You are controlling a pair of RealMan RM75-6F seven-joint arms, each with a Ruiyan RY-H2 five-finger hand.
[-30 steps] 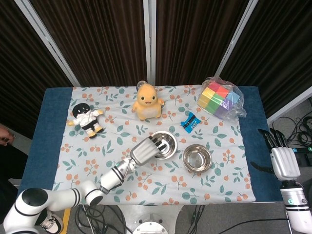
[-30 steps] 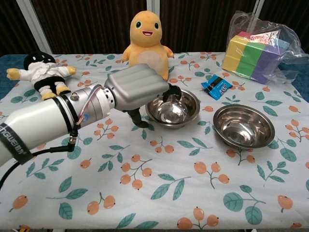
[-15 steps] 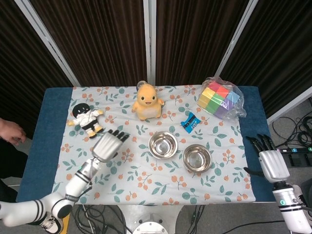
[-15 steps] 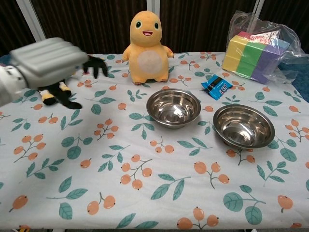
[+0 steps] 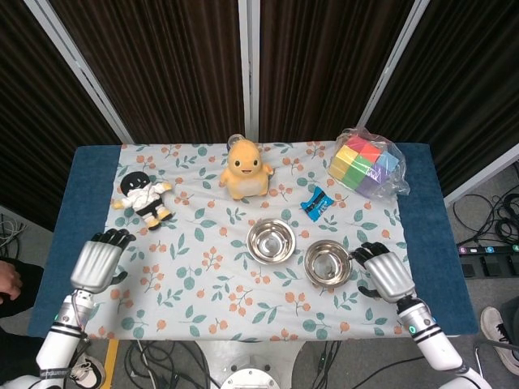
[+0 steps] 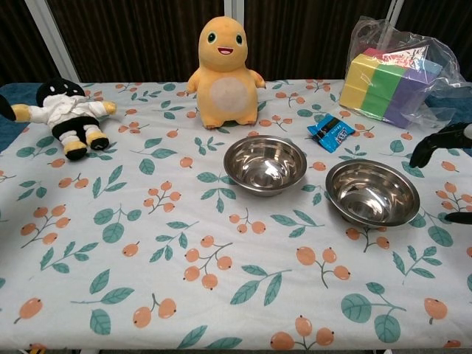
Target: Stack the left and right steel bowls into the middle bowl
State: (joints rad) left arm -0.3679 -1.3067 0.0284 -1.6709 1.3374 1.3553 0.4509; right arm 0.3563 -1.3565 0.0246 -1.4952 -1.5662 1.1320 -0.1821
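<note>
Withdrawn to the counter's edge, left hand [image 5: 97,261], empty, fingers apart. Moved in just beside right steel bowl [image 5: 328,263], right hand [image 5: 386,273], fingers spread, likely readying a grasp on that bowl.

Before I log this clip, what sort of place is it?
Probably a staged lab tabletop: dark curtains behind, floor cables, and a floral cloth with toys and steel bowls.

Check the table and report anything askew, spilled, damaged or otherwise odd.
Nothing stands out. Both steel bowls sit upright and apart on the cloth; the orange plush stands upright, the small doll lies flat, and the block bag looks intact. Nothing spilled.
</note>
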